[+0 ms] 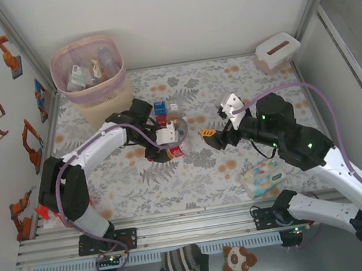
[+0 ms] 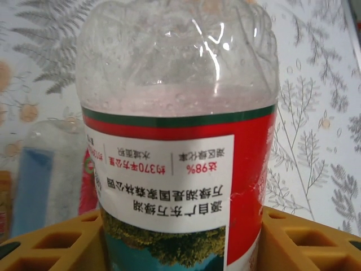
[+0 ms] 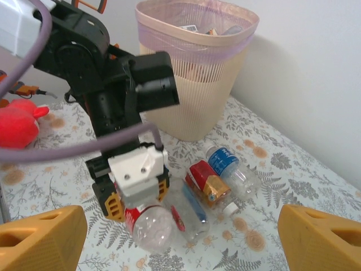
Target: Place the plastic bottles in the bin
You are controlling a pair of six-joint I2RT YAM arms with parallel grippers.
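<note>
left hand (image 1: 171,143) is down on the loose bottle cluster near the middle of the surface (image 1: 264,103), a little toward the left edge. on its wrist camera a red-label bottle (image 2: 180,141) sits between the two yellow fingers (image 2: 53,243), which are still closing on it. i read that as not yet grasping the bottle. the upper body is clear, there is a green band above the red label, and a white panel of print faces the lens. just left of it lies a clear blue-label bottle (image 2: 36,180), blurred.

right hand (image 1: 209,133) hangs to the right of the cluster, apart from it and released. its orange fingers (image 3: 42,237) sit wide at the two lower corners of its wrist view, with nothing between them.

from the right wrist camera, the bottle being grasped lies under the left hand's white housing and the blue-label one is touching it. next come a red-and-gold-label bottle (image 3: 208,186) and a second blue-label bottle (image 3: 231,166), side by side on the bin's side of the cluster.

bin (image 1: 100,110) stands at the far left corner of the surface, pink liner folded over the rim. several bottles in the bin (image 1: 94,70) are visible from above.

tissue box (image 1: 277,51) is at the far right corner. wipes pack (image 1: 262,178) lies close to the near edge on the right, beside the right arm. striped sock (image 1: 181,263) and plush toy (image 1: 239,257) lie off the surface, in front of the arm bases.
</note>
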